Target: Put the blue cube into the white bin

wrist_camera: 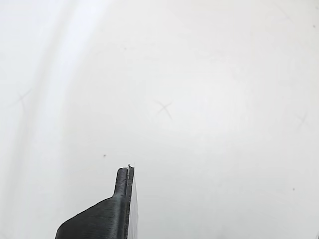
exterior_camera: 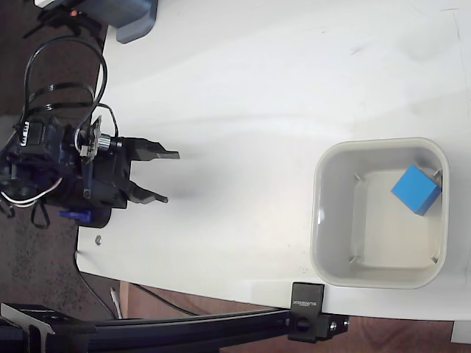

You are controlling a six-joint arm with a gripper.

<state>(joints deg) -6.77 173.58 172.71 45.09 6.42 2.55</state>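
The blue cube lies inside the white bin, against the bin's right wall near its upper corner in the fixed view. My gripper is far to the left, over the table near its left edge, open and empty, its two black fingers pointing right toward the bin. The wrist view shows only one black finger above the bare white table; neither cube nor bin appears there.
The arm's black base and cables sit at the left table edge. A grey-blue device stands at the top left. A black clamp grips the table's front edge below the bin.
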